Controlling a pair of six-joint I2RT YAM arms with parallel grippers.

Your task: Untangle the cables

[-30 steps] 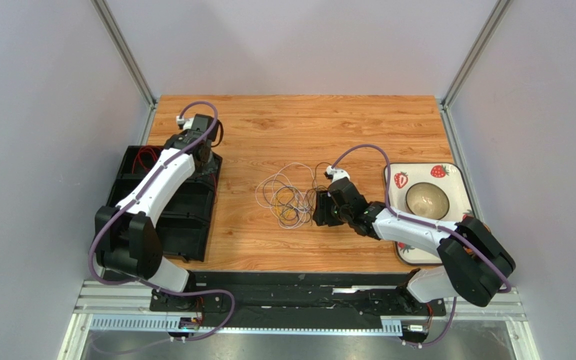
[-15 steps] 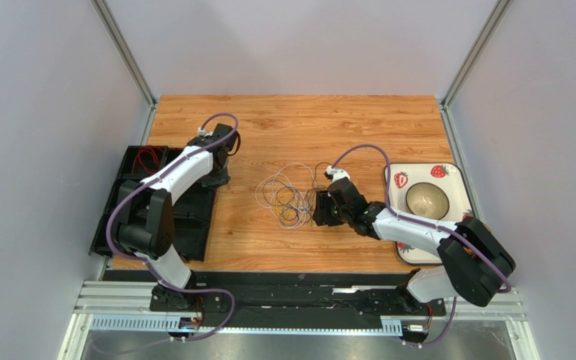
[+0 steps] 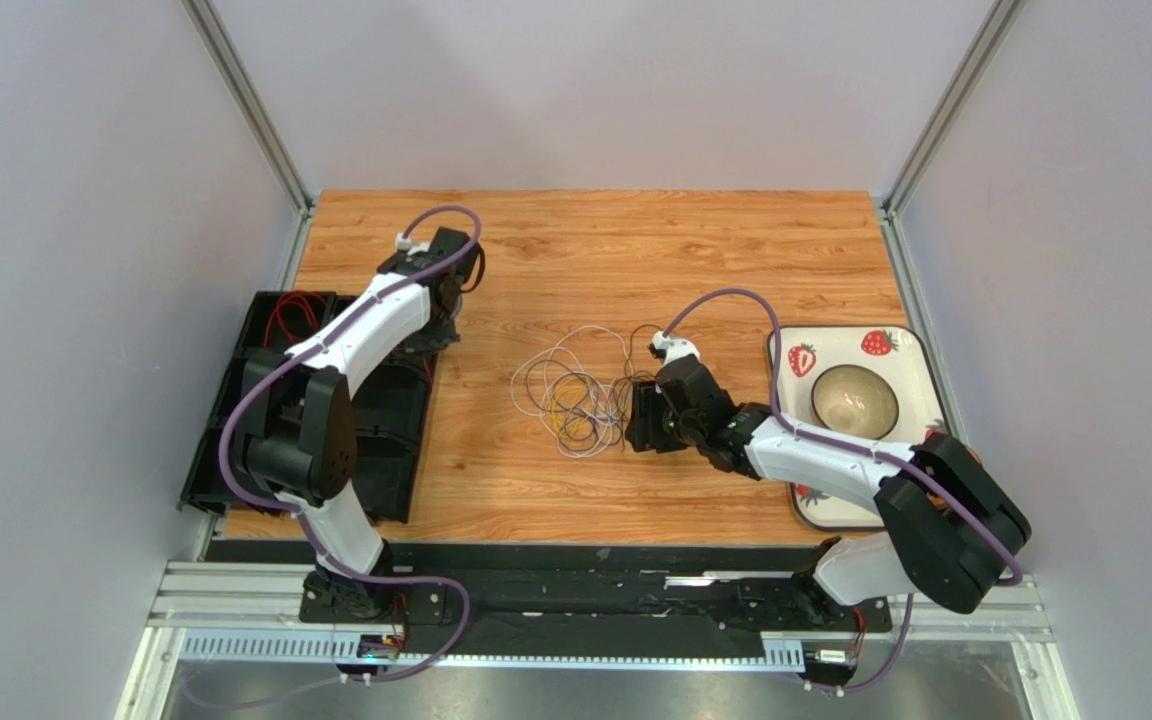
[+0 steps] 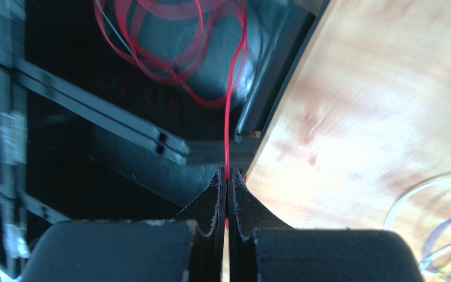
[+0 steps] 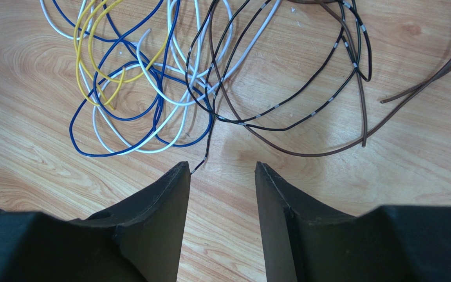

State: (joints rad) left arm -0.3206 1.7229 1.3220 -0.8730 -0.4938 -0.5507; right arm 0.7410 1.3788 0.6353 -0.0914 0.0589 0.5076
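The cables lie in a loose tangle [image 3: 575,393] at mid-table. Close up I see blue [image 5: 129,117], white [image 5: 151,76], yellow [image 5: 81,70], black [image 5: 292,100] and brown [image 5: 328,151] strands crossing. My right gripper [image 5: 222,167] hovers open just short of them, a black wire end by its left finger [image 5: 175,188]; from above this gripper [image 3: 639,417] sits at the tangle's right side. My left gripper [image 4: 226,176] is shut on a red wire [image 4: 228,117] that leads up to a red coil [image 4: 169,35] in the black tray [image 4: 128,170]. From above, the left gripper [image 3: 429,342] is at the tray's right edge.
The black tray [image 3: 237,450] occupies the table's left edge, red wire [image 3: 292,315] in its far compartment. A strawberry-print plate [image 3: 898,353] holding a bowl [image 3: 856,398] sits at the right, beside my right arm. Grey walls enclose the table.
My left arm has come down a little at the tray's right edge, and its jaws have shut on the red wire. The right arm and the tangle have not moved.
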